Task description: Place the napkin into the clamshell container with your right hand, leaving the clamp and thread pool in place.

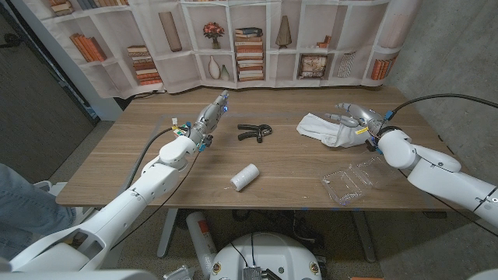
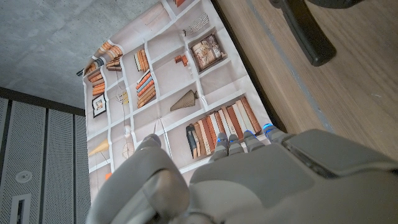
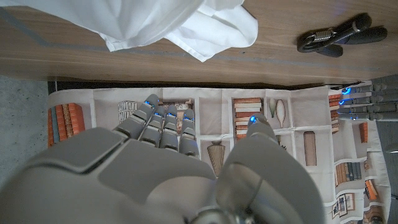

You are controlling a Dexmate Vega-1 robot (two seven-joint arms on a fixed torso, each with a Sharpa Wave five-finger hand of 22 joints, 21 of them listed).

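- The right hand (image 1: 354, 115) is raised just beside the white napkin (image 1: 323, 127) at the table's (image 1: 288, 167) far right; its fingers reach toward the cloth, loosely apart, and hold nothing. They do not touch the napkin.
- In the right wrist view the right hand (image 3: 180, 168) shows from behind, its fingers (image 3: 165, 124) lightly curled with the thumb apart, and the napkin (image 3: 180, 25) lies crumpled past the fingertips.
- The left hand (image 1: 210, 115) is lifted over the table's left part, fingers straight and close together, pointing to the far edge, holding nothing.
- The clear clamshell container (image 1: 354, 180) sits near the front right edge, beside the right forearm, apart from the napkin.
- The black clamp (image 1: 253, 132) lies between the two hands; the white thread spool (image 1: 244, 177) lies on its side nearer the front.
- No readable writing or brand can be made out on any item.
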